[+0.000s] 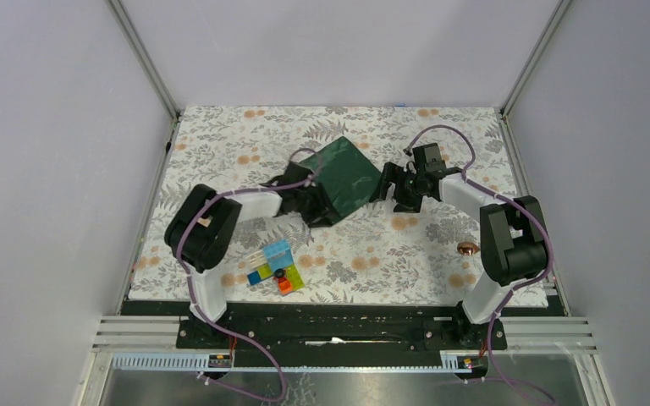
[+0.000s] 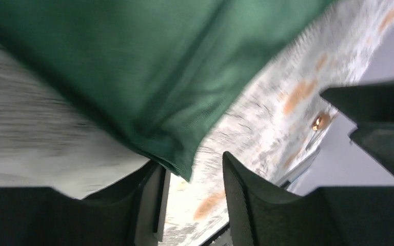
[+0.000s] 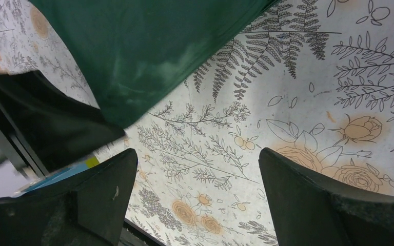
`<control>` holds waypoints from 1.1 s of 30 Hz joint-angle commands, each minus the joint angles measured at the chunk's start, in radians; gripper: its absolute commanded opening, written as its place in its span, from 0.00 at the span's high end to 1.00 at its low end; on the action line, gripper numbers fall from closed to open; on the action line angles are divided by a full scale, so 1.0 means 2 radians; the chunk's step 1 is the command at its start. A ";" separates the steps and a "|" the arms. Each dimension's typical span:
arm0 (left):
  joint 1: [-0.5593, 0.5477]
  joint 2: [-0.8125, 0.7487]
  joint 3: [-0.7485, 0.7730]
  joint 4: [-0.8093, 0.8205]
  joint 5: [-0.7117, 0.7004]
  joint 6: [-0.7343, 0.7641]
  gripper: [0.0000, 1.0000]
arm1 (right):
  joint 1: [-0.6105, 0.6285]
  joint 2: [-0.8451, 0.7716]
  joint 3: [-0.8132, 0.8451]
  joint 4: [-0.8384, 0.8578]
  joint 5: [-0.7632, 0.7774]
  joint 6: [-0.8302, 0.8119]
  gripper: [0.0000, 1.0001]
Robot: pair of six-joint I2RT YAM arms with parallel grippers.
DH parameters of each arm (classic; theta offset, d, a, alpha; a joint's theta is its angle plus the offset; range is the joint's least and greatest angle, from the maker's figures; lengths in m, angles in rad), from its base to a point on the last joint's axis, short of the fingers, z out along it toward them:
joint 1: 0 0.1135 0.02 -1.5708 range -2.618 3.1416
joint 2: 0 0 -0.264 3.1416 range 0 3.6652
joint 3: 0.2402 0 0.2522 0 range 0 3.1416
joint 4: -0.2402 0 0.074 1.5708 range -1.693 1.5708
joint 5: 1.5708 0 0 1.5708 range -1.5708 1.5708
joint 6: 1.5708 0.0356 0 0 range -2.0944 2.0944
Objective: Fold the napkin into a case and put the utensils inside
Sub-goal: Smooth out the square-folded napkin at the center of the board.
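The napkin (image 1: 347,169) sits toward the far edge of the worktop (image 1: 220,127), about midway between its left and right edges. It does not lie flat; its near-left side rears up off the flowered cloth (image 1: 364,254) like a tilted slab, which I take for a fold in the making rather than a finished case.

The left fingers (image 2: 246,200) are right under that raised side; they stand partly apart, the flowered print shows through the gap, and the napkin's doubled edge drops to the mouth of the gap beside one finger; I see no pinch on it, though that view is smeared. The right fingers (image 3: 308,205) are spread wide with nothing between them, just off the napkin's right corner, probably placed to catch or steady that side.

The fabric is dark green with a soft satin sheen, thin and limp, rounded at the fold; it looks slippery, so a crease may not hold. The fingers are black and hard, ribbed on the inner face.

A copper spoon (image 1: 467,248) with a round bowl lies by the right edge, toward the near right corner, well apart from the napkin; the silver utensil I cannot find. Bright plastic blocks (image 1: 275,271) cluster by the near edge, on the left.
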 commanded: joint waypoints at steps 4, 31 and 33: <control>-0.085 0.010 0.086 -0.024 -0.092 -0.006 0.37 | -0.004 0.018 0.005 0.019 0.012 0.017 0.05; 0.176 0.090 0.274 -0.149 0.029 0.167 0.04 | -0.021 0.360 0.468 -0.026 -0.012 -0.018 0.16; 0.175 0.119 0.288 -0.150 0.040 0.178 0.05 | -0.027 0.357 0.507 -0.099 0.027 -0.031 0.07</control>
